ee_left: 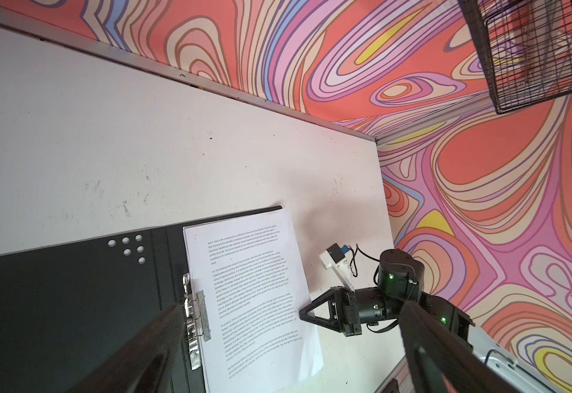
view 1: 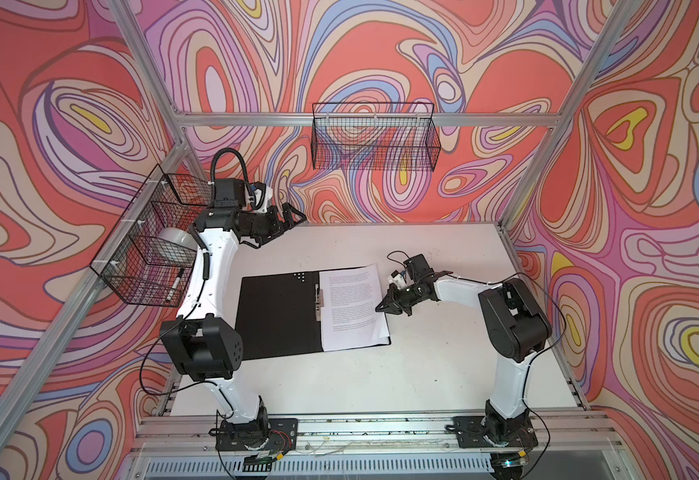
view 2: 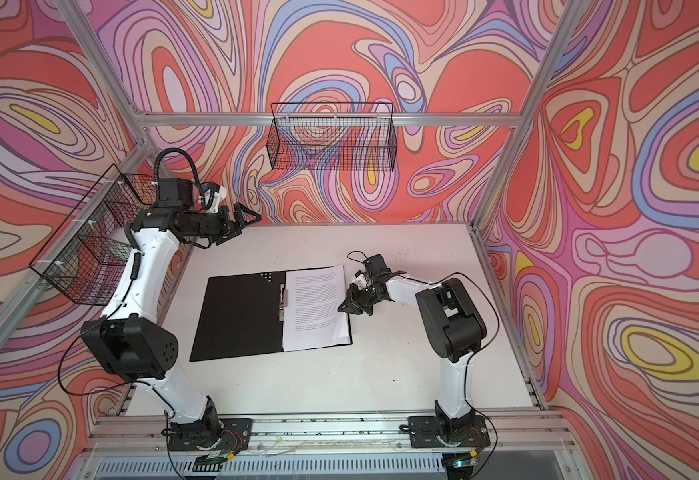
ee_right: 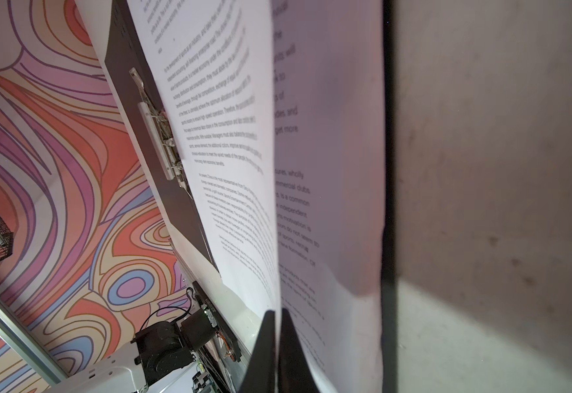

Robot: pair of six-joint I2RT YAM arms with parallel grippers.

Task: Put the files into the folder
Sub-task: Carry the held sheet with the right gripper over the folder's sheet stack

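Files (view 1: 349, 307) look light, limp and buckle-prone, so the free edge is the place to hold them. The right end effector (view 1: 382, 308) is pinched closed there on the top sheet (ee_right: 230, 136). Left end effector (view 1: 283, 226) stands open, well away.

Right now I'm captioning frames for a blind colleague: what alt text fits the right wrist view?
The right claw is shut on the edge of the top sheet of the files, holding it curled up off the printed page beneath. Beyond lies the open folder, black inside, with its metal spine clip; the table sits alongside.
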